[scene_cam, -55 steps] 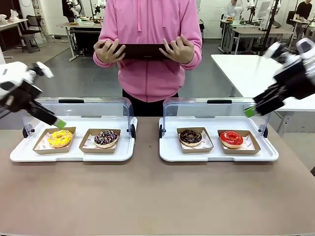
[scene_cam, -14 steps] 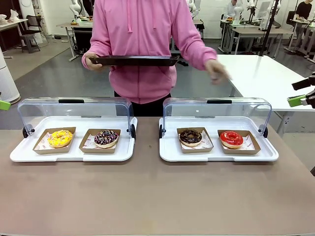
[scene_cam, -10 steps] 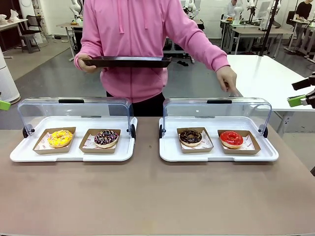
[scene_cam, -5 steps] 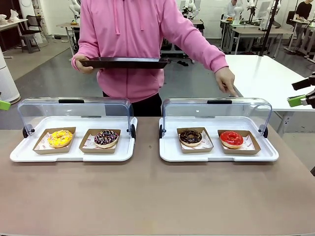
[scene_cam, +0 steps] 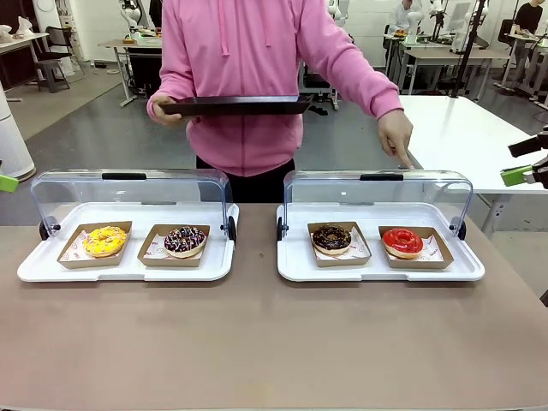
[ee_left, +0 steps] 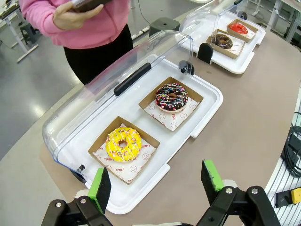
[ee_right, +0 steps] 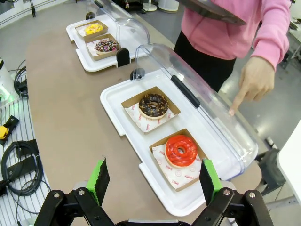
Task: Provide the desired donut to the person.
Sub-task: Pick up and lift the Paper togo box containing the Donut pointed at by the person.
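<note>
The person (scene_cam: 248, 86) points one hand (ee_right: 254, 82) down at the rolled-back lid (scene_cam: 377, 193) of the right case, the fingertip above the red donut (ee_right: 181, 149), so that one is most likely wanted, not the chocolate donut (ee_right: 153, 104) beside it. It lies in its carton (ee_right: 188, 176) at the outer end of the case, on the bench (scene_cam: 257, 342). The right gripper (ee_right: 153, 181) hangs nearest, jaws spread and empty; the left gripper (ee_left: 155, 180) is likewise spread beside the other case. The right one should come in low from the open front, pinch the carton's wall and not the icing, keep it level, and carry it to the dark tray (scene_cam: 240, 104) the person holds. Whether the fingertip touches the lid is unclear, the tray's top is seen edge-on, and the liner print is too small to read.
</note>
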`<action>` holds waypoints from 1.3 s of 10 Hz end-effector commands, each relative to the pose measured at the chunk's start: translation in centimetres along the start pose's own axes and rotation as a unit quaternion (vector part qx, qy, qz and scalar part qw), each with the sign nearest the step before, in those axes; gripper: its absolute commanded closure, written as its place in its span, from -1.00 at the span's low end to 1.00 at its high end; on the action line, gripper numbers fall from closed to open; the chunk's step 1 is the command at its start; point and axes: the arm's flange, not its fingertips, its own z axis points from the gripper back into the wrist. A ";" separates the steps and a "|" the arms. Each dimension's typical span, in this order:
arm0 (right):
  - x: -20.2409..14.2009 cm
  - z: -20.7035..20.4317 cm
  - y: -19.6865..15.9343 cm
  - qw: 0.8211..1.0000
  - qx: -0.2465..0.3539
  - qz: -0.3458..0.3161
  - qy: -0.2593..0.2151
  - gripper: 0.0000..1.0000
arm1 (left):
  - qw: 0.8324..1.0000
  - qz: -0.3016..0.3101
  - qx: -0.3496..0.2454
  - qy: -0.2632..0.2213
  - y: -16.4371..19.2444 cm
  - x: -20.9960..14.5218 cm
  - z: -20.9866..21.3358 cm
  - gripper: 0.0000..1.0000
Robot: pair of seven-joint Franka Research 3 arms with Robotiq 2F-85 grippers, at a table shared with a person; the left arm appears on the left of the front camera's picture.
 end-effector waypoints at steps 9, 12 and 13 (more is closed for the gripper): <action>1.9 -0.7 1.4 0.997 0.013 0.045 0.057 -1.00 | 1.000 0.005 0.000 -0.004 0.1 -0.1 0.1 -1.00; 4.9 -6.7 2.1 0.967 0.040 0.091 0.234 -1.00 | 1.000 0.005 0.000 -0.004 0.1 -0.1 0.1 -1.00; 4.7 -8.7 1.1 0.957 0.052 0.093 0.269 -1.00 | 1.000 0.005 0.000 -0.004 0.1 -0.1 0.1 -1.00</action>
